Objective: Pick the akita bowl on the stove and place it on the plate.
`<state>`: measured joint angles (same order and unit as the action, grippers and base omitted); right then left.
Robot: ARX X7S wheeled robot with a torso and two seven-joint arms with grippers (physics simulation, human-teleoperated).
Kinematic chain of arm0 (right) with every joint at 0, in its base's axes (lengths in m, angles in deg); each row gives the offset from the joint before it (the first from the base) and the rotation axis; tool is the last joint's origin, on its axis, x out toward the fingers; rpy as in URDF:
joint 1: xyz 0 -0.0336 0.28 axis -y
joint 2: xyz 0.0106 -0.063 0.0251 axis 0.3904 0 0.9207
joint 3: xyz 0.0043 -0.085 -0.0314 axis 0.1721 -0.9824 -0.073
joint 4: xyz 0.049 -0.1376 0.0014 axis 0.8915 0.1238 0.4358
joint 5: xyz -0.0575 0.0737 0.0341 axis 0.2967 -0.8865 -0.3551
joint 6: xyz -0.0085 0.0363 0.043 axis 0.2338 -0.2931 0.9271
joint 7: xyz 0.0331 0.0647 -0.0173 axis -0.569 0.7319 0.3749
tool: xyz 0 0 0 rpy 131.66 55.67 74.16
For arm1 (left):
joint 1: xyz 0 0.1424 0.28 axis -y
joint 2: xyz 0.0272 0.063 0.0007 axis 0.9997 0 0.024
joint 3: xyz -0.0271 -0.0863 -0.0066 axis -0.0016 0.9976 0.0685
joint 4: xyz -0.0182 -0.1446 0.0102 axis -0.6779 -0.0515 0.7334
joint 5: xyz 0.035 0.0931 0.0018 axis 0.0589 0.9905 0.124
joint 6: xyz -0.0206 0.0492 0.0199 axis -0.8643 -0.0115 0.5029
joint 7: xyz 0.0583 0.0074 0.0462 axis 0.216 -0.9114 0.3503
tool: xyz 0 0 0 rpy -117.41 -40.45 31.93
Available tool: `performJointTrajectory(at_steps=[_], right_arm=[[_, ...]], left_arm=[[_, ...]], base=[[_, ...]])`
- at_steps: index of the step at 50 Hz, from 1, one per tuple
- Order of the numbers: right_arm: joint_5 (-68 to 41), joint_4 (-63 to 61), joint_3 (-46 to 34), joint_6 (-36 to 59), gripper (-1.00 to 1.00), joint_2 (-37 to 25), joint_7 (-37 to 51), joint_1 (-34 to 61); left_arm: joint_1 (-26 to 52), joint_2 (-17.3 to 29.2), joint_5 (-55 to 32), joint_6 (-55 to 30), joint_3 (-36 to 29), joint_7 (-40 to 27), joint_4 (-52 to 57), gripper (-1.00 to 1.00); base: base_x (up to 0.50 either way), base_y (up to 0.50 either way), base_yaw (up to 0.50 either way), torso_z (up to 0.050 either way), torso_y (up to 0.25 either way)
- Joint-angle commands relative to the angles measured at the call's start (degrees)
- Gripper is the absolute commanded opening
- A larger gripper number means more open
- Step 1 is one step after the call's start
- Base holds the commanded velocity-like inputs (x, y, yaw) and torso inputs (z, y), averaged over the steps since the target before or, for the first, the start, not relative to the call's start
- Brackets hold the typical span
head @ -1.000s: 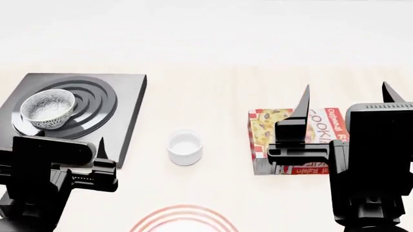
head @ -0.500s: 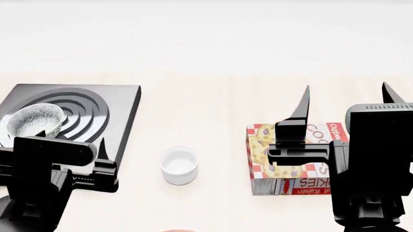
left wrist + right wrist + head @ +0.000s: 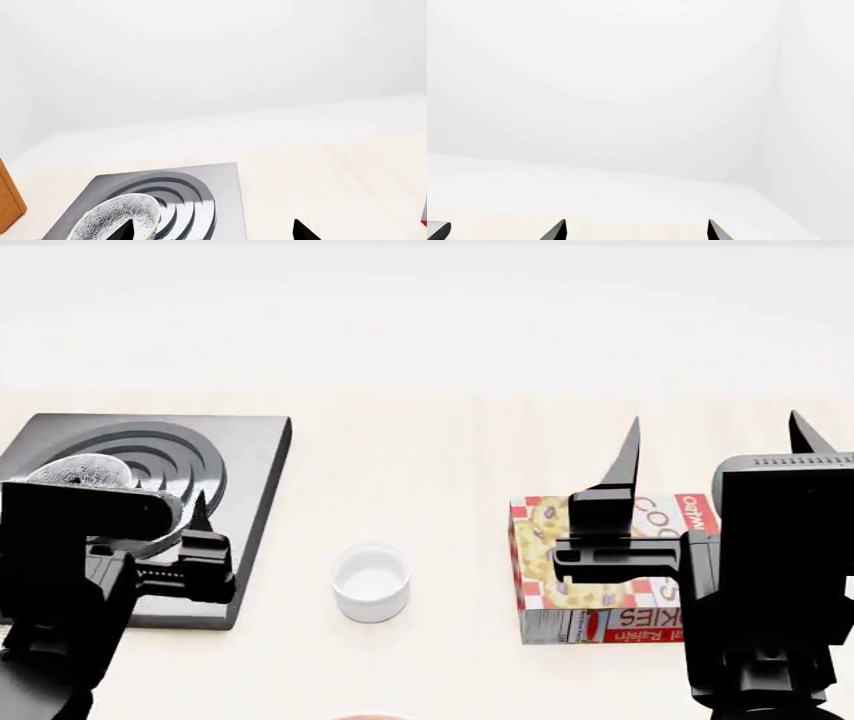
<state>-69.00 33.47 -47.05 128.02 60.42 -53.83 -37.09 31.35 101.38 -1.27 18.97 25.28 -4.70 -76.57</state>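
Observation:
The akita bowl (image 3: pixel 74 470), mesh-patterned, sits on the burner rings at the left of the dark stove (image 3: pixel 254 455). In the head view my left arm hides most of it. My left gripper (image 3: pixel 140 498) hovers open over the stove's near part, just short of the bowl. In the left wrist view the bowl (image 3: pixel 123 220) lies by one fingertip (image 3: pixel 123 232) of my left gripper (image 3: pixel 212 232), on the stove (image 3: pixel 217 182). My right gripper (image 3: pixel 717 420) is open and empty, raised at the right, and appears again in its own wrist view (image 3: pixel 636 230). Only a thin sliver of the plate (image 3: pixel 363 717) shows, at the bottom edge.
A small plain white cup (image 3: pixel 371 583) stands on the pale table between the stove and a cookie box (image 3: pixel 587 575), which lies flat under my right arm. An orange-brown panel (image 3: pixel 10 200) shows left of the stove in the left wrist view.
The head view tilted up, so the table's things slid down and the plate nearly left the frame. My left gripper then moved forward over the stove toward the bowl. The right arm stayed still.

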Motion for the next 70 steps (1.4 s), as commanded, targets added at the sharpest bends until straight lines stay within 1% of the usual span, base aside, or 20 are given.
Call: performJointTrajectory(at_steps=[1, 8, 9, 18, 21, 27, 32, 34, 37, 39, 44, 49, 50, 51, 59, 60, 61, 63, 64, 70], right_arm=[[-0.2, 0.1, -0.1, 0.0, 1.00, -0.1, 0.2, 0.0], [-0.3, 0.1, -0.1, -0.1, 1.00, -0.2, 0.3, 0.0], [-0.3, 0.2, -0.1, -0.3, 1.00, -0.2, 0.3, -0.1], [-0.5, 0.0, -0.2, 0.0, 1.00, -0.3, 0.5, 0.1], [-0.6, 0.0, -0.2, 0.0, 1.00, -0.3, 0.5, 0.1], [-0.6, 0.1, -0.2, -0.3, 1.00, -0.4, 0.6, -0.1], [-0.7, 0.1, -0.1, -0.4, 1.00, -0.4, 0.7, -0.2], [-0.8, 0.1, -0.1, -0.3, 1.00, -0.4, 0.7, -0.1], [-0.9, 0.2, -0.2, -0.3, 1.00, -0.5, 0.8, 0.0], [-0.9, 0.1, -0.2, -0.3, 1.00, -0.5, 0.8, -0.1], [-1.0, 0.0, -0.1, -0.2, 1.00, -0.6, 0.9, 0.0], [-1.1, 0.0, -0.2, -0.1, 1.00, -0.6, 1.0, 0.0], [-1.2, -0.3, -0.1, 0.3, 1.00, -0.6, 1.0, 0.1], [-1.2, -0.1, -0.2, 0.1, 1.00, -0.6, 1.0, 0.0], [-1.4, -0.2, -0.2, 0.2, 1.00, -0.7, 1.2, 0.1], [-1.4, -0.2, -0.2, 0.2, 1.00, -0.7, 1.2, 0.1], [-1.3, 0.1, -0.2, -0.2, 1.00, -0.7, 1.2, 0.1], [-1.3, 0.3, -0.3, -0.4, 1.00, -0.8, 1.1, 0.1], [-1.4, 0.3, -0.3, -0.4, 1.00, -0.8, 1.1, 0.1], [-1.6, -0.3, -0.2, 0.2, 1.00, -0.9, 1.3, 0.2]], left_arm=[[6.1, 0.2, -1.2, -5.6, 1.3, -0.9, -0.7, 1.00], [6.1, 0.2, -1.4, -5.5, 1.2, -1.0, -0.7, 1.00], [12.9, 0.6, -0.5, -9.6, 0.3, -0.8, -5.5, 1.00], [21.1, -1.2, -2.4, -13.0, 3.9, -0.9, -13.9, 1.00], [21.9, -1.1, -2.3, -13.1, 3.7, -0.8, -14.8, 1.00], [27.2, -2.8, -5.7, -13.2, 9.2, 0.1, -20.5, 1.00], [29.4, -2.1, -3.2, -9.9, 5.8, 1.7, -23.2, 1.00], [30.5, -2.9, -5.1, -10.4, 8.4, 1.6, -24.2, 1.00], [31.8, -2.8, -4.5, -10.1, 7.3, 2.1, -25.3, 1.00], [32.9, -2.5, -3.0, -9.3, 5.1, 2.8, -27.0, 1.00], [34.6, -2.5, -2.1, -8.3, 3.9, 3.7, -30.4, 1.00], [35.3, -2.1, -1.6, -5.9, 1.6, 7.1, -33.4, 1.00], [34.7, -1.7, 0.8, -2.0, -0.9, 7.8, -33.8, 1.00], [35.1, -1.8, 1.5, -3.0, -1.6, 7.1, -34.7, 1.00], [36.6, -2.3, 0.6, -1.3, -0.5, 8.2, -39.8, 1.00], [36.2, -1.8, 1.2, 0.3, -1.8, 9.9, -39.5, 1.00], [36.1, -1.6, 1.4, 0.6, -1.1, 8.7, -39.4, 1.00], [36.9, -1.4, 0.2, -1.2, -1.4, 11.1, -40.0, 1.00], [36.6, -0.7, 1.8, 0.1, -3.4, 11.6, -39.4, 1.00], [37.9, -0.3, 3.0, 0.4, -4.0, 11.1, -43.6, 1.00]], base=[[0.00, 0.00, 0.00, 0.000, 0.000], [0.00, 0.00, 0.00, 0.000, 0.000], [0.00, 0.00, 0.00, 0.000, 0.000], [0.00, 0.00, 0.00, 0.000, 0.000], [0.00, 0.00, 0.00, 0.000, 0.000], [0.00, 0.00, 0.00, 0.000, 0.000], [0.00, 0.00, 0.00, 0.000, 0.000], [0.00, 0.00, 0.00, 0.000, 0.000], [0.00, 0.00, 0.00, 0.000, 0.000], [0.00, 0.00, 0.00, 0.000, 0.000], [0.00, 0.00, 0.00, 0.000, 0.000], [0.00, 0.00, 0.00, 0.000, 0.000], [0.00, 0.00, 0.00, 0.000, 0.000], [0.00, 0.00, 0.00, 0.000, 0.000], [0.00, 0.00, 0.00, 0.000, 0.000], [0.00, 0.00, 0.00, 0.000, 0.000], [0.00, 0.00, 0.00, 0.000, 0.000], [0.00, 0.00, 0.00, 0.000, 0.000], [0.00, 0.00, 0.00, 0.000, 0.000], [0.00, 0.00, 0.00, 0.000, 0.000]])
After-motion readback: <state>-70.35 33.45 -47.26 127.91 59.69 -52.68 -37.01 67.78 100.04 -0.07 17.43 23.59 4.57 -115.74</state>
